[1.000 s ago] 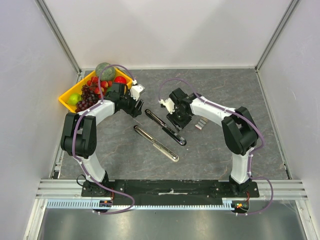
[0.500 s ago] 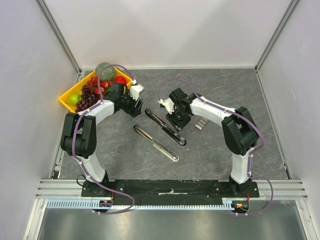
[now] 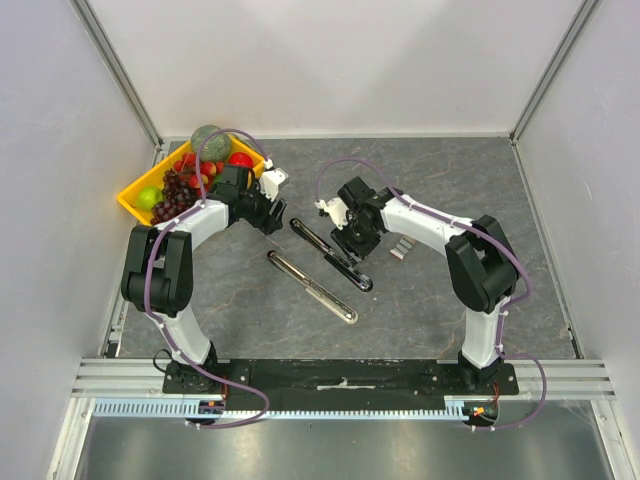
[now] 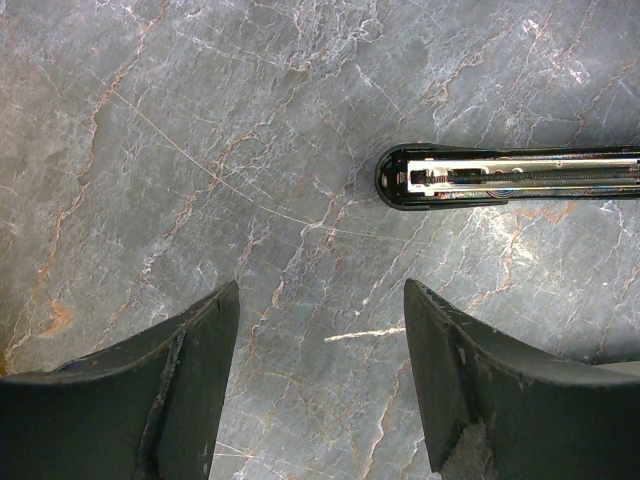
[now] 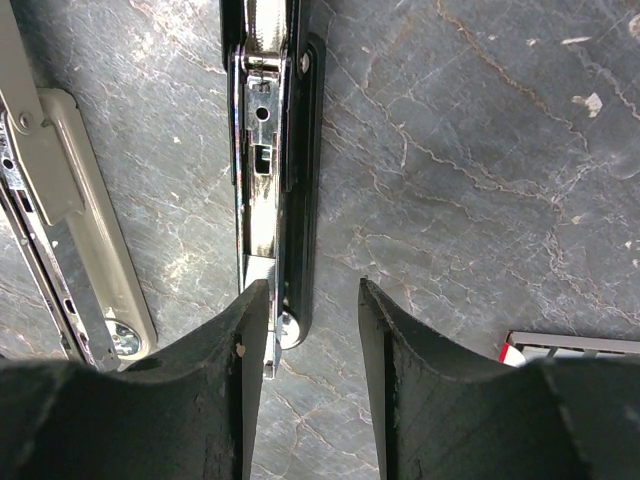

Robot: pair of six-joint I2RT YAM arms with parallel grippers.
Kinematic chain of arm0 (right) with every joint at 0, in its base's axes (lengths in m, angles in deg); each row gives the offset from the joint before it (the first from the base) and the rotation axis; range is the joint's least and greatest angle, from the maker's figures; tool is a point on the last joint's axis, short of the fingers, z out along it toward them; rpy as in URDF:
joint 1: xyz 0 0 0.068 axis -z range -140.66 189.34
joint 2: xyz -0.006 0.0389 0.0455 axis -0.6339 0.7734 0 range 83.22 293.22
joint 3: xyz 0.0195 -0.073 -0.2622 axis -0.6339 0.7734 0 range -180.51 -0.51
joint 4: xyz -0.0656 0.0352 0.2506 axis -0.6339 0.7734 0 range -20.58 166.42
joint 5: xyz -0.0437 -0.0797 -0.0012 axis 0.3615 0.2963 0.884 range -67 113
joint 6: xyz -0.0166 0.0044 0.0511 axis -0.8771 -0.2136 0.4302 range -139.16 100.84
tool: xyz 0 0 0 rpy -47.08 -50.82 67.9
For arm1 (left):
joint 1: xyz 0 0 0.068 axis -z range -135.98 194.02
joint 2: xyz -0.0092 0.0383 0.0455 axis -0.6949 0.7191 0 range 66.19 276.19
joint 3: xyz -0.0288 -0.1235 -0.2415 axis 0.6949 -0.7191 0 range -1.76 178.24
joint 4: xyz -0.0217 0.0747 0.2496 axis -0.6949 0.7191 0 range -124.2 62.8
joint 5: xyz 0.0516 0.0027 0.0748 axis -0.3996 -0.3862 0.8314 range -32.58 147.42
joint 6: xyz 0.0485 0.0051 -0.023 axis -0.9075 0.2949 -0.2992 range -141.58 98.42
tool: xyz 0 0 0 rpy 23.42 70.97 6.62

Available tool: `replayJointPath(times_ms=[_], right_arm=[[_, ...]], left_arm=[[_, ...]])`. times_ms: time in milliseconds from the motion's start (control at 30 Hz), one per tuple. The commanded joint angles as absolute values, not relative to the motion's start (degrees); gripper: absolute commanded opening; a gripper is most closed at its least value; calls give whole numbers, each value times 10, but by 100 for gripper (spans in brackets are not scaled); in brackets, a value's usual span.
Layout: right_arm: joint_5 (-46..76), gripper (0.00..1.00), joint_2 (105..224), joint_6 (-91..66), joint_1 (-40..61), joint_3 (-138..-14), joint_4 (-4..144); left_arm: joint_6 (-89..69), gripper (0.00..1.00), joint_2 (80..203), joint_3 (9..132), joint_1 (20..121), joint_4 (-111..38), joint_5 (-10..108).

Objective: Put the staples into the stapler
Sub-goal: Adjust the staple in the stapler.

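The stapler lies opened flat in mid-table. Its black base with the chrome magazine (image 3: 330, 253) runs diagonally, and a second, grey stapler lies beside it. My right gripper (image 3: 352, 246) is open, low over the black base. In the right wrist view (image 5: 313, 290) the base's rounded end (image 5: 292, 320) lies between the fingers, against the left one. The white-and-red staple box (image 3: 400, 248) lies just to the right, with its corner showing in the right wrist view (image 5: 572, 346). My left gripper (image 3: 275, 222) is open and empty (image 4: 320, 300), just short of the base's far end (image 4: 500, 178).
A yellow tray (image 3: 132, 197) of toy fruit stands at the back left, behind the left arm. Grey walls close in the table on three sides. The grey stapler also shows in the right wrist view (image 5: 85, 240).
My right gripper has shifted slightly along the black base. The left arm and the stapler have not visibly moved.
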State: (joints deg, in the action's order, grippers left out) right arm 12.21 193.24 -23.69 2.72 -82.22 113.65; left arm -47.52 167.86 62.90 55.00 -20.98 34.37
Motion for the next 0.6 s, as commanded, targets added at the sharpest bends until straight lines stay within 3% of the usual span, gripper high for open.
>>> replayJointPath(times_ms=[0,333,567], right_arm=[[118,48,1904,-239,22,-810,1126],[125,48,1914,-241,22,-793,1120],[129,48,1900,-271,30,-886,1166]], left_arm=[[-462,72,1685,645,547,-220,333],[-463,72,1682,644,547,-218,333],[-462,72,1684,645,547,-218,328]])
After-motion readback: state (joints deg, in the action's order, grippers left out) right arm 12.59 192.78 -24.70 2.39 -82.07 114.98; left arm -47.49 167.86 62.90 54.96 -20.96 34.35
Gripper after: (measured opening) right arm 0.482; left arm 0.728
